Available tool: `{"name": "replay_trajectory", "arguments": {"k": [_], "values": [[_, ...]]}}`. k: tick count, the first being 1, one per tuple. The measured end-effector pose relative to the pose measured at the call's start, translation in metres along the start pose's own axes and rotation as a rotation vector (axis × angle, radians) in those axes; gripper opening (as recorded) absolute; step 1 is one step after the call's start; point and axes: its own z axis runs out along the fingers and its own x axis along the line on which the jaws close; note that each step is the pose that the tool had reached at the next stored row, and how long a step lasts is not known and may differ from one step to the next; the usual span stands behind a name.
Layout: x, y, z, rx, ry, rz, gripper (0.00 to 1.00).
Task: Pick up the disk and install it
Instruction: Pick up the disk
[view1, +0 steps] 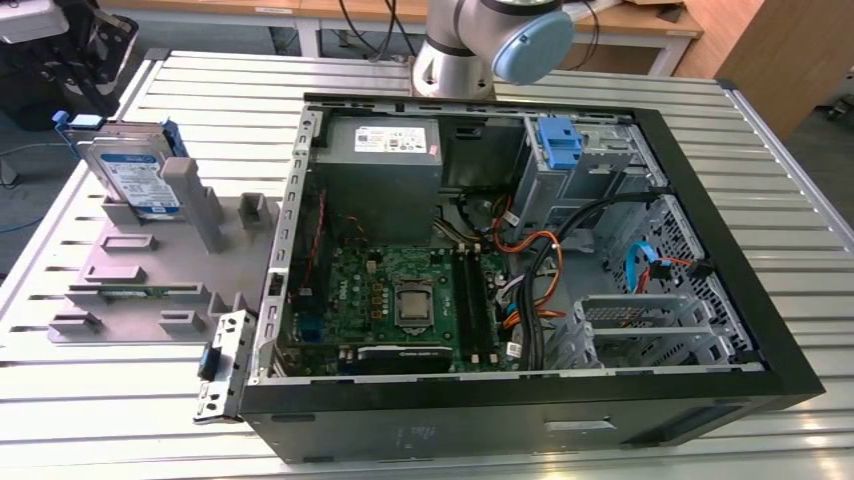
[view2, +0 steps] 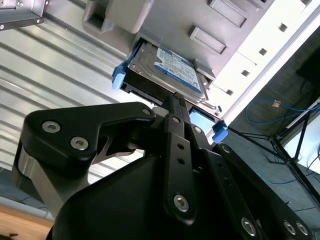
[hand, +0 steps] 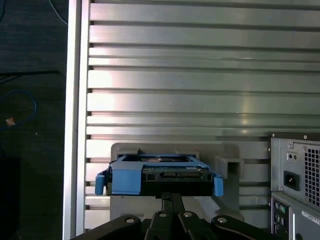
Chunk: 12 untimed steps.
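Disk (view1: 131, 168), exterior view: stands on edge in the grey fixture (view1: 127, 270), far off at the exterior view's left, label showing. Fixture lies on the slatted metal counter (view1: 747, 120), just beside the open computer case (view1: 534, 400), which sits to the exterior view's right of it. Blue bracket (view1: 561, 145) inside the case, at its far side. Base of my arm (view1: 483, 45) rises beyond the case.

Second wrist view: my gripper (view2: 172, 97) is black, fingers drawn together with no gap between them, nothing held between them that I can see. Tips sit right at the connector edge of the disk (view2: 167, 67); I cannot tell whether they touch it. Blue rails (view2: 120, 75) frame the disk at both ends.

First wrist view: gripper (hand: 171, 196) again closed, tips at the disk's (hand: 160, 175) edge. Disk still seated in the fixture (hand: 220, 150) on the counter (hand: 200, 75). Rear corner of the computer case (hand: 295, 170) near it.
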Motion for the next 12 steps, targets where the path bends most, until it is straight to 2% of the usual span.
{"name": "replay_trajectory", "arguments": {"k": [12], "values": [[0.0000, 0.0000, 0.0000, -0.0033, 0.0042, -0.107, 0.11]]}}
